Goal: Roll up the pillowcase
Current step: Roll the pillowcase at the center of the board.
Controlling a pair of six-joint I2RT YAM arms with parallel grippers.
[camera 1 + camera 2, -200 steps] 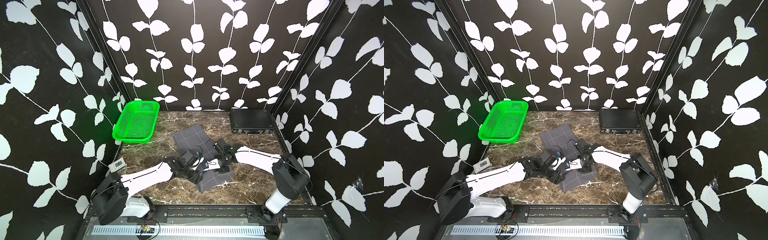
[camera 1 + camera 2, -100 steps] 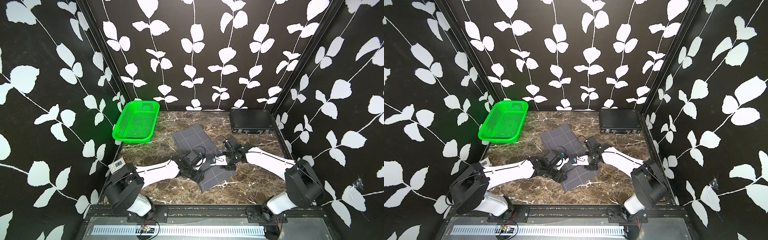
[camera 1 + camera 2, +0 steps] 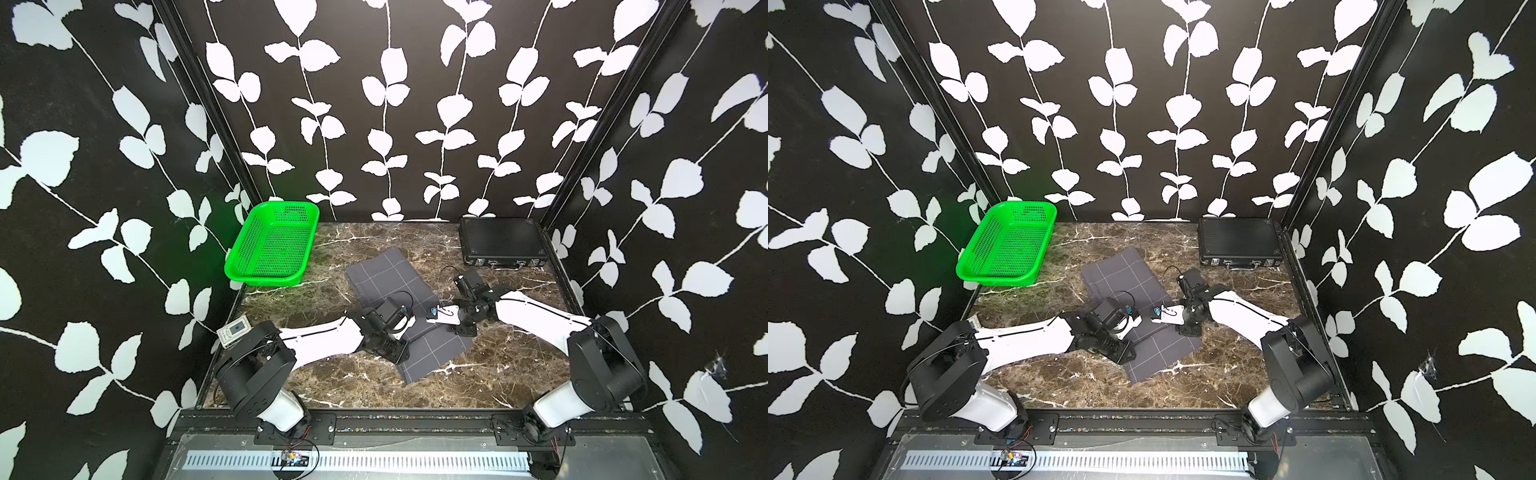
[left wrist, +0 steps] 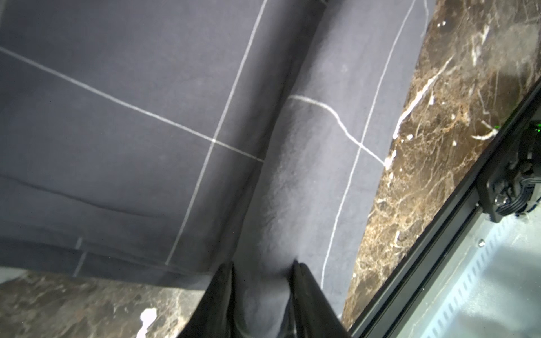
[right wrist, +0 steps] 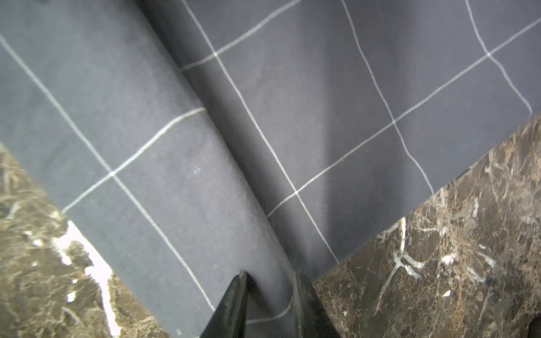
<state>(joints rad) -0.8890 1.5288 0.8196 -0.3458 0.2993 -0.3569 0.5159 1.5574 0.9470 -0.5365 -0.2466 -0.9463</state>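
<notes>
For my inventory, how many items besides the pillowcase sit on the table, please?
3: the green basket at the far left, the black case at the far right, and a small white device at the left edge. More may be hidden.

1 charcoal grid-lined fabric pillowcase (image 3: 386, 274), 1 green plastic mesh basket (image 3: 270, 249), 1 black latched hard case (image 3: 500, 241), 1 small white gadget (image 3: 232, 331).

pillowcase (image 3: 386, 274): soft cloth — matt | tabletop (image 3: 332, 386): veined stone look — glossy | basket (image 3: 272, 245): perforated plastic, shiny
</notes>
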